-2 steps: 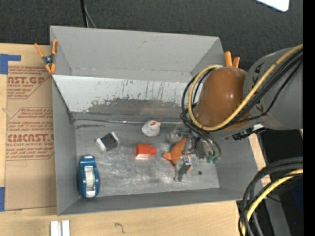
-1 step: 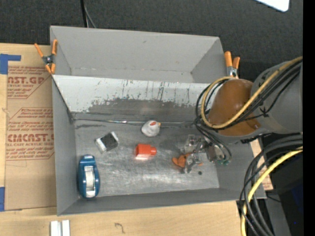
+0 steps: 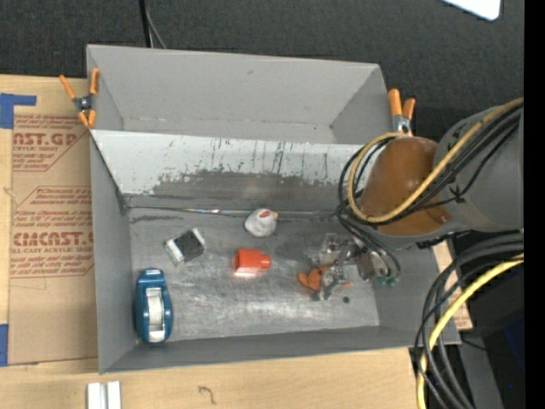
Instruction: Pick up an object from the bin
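Five loose things: they lie singly on the floor of the grey bin (image 3: 109, 228), none heaped, so each can be approached alone.
Hand: the hand (image 3: 335, 271) sits low in the corner of the bin nearest the arm, close to the floor. I cannot tell whether it is apart or together, since its dark parts blur into one another.
Nearest thing: a small orange piece (image 3: 308, 279) lies just beside the hand, on the side away from the arm. Whether it is gripped cannot be told.
Likely target: judging by how low the hand is there, the small orange piece seems to be the thing to be picked.
Near the hand: an orange-and-white block (image 3: 251, 262) lies a little further out, and a white rounded thing (image 3: 261, 221) with an orange spot lies against the back wall.
Well apart from the hand: a grey-and-black block (image 3: 186, 246), and a blue tape dispenser (image 3: 152, 306) at the opposite end.
Arm: its orange cover (image 3: 400, 186) and looping cables (image 3: 443, 164) hang above the hand and hide part of that corner.
Progress: nothing looks lifted yet.
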